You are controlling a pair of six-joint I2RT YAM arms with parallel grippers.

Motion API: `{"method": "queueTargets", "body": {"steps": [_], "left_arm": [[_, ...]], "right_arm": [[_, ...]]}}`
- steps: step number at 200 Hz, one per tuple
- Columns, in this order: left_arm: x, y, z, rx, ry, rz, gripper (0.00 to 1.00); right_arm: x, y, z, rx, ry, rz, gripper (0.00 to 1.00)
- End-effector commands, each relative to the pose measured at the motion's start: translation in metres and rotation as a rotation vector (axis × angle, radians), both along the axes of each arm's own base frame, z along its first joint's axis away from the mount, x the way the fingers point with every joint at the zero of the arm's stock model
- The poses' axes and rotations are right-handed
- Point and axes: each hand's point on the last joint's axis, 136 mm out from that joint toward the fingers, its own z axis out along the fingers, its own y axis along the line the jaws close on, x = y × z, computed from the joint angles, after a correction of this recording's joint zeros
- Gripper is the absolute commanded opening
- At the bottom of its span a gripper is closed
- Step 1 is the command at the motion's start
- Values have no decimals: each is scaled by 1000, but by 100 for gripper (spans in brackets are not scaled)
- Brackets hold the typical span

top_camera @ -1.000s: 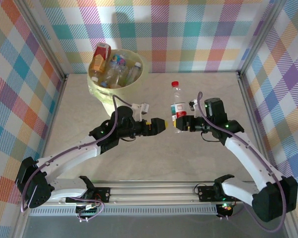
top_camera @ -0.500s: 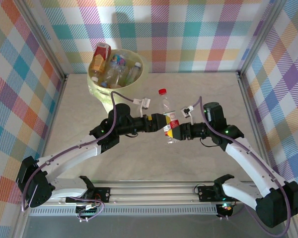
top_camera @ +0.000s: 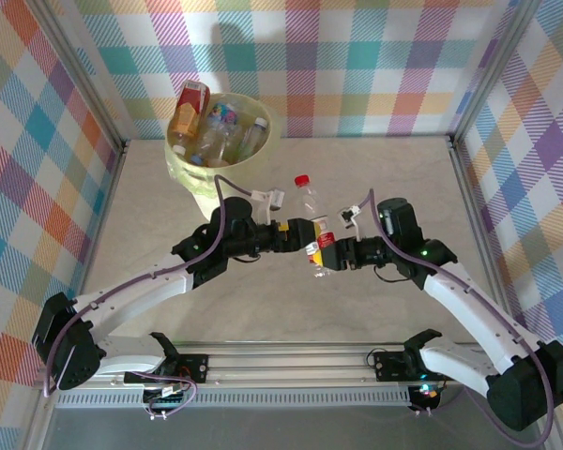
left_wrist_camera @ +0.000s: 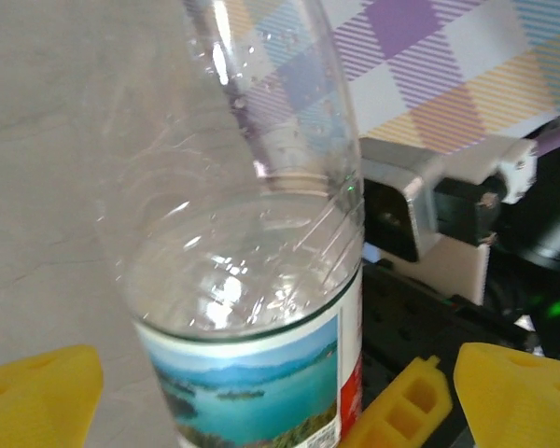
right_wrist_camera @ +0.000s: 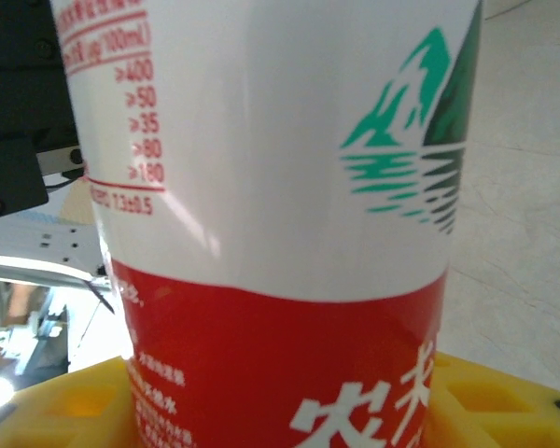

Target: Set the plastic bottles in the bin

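One clear bottle (top_camera: 307, 200) with a red cap, slightly tilted; its middle is partly hidden behind the two grippers in the top view, and its cap is cut off at both wrist cameras. Right gripper (top_camera: 326, 253) clamped on the red-and-white label, yellow fingers (right_wrist_camera: 490, 392) against it. Left gripper (top_camera: 308, 230) spread wide, its fingertips (left_wrist_camera: 518, 397) flanking the bottle without touching. Bin (top_camera: 195, 176), well beyond the left fingertips, holds several overlapping bottles (top_camera: 216, 136), count unclear; one orange-brown bottle (top_camera: 190, 108) leans over its rim.
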Motion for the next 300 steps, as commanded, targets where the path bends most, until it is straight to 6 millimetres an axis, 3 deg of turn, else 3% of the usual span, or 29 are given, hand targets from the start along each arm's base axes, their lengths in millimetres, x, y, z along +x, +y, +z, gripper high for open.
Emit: {"method": "queueTargets", "body": {"steps": [1,46,81,117,147,170,198,209,257,300], "left_arm": [[4,15,14,41,-69,45,100],[1,3,25,-42,-58,4,100],[2,-4,27,-75,-42,-14,97],[0,-8,38,-135,-33,-28,82],[-2,-6,41,-163,-24,-26,81],[-1,-4,41,-165,-25,-16,73],[0,-2,43,-165,-22,0,59],[-1,0,45,-164,-25,7,57],[1,29,62,-62,-77,76,56],[10,78,88,272,-199,141,58]], "right_arm": [[12,-13,-4,-80,-51,-92,56],[-16,9,15,76,-26,96,57],[-30,16,19,123,1,178,57],[-25,18,3,79,28,164,57],[-26,21,-1,81,42,183,57],[-26,22,-3,73,43,183,58],[-26,22,-1,71,31,178,65],[-26,21,1,70,23,175,73],[-27,12,20,81,-76,120,100],[-31,-7,58,80,-241,26,100]]}}
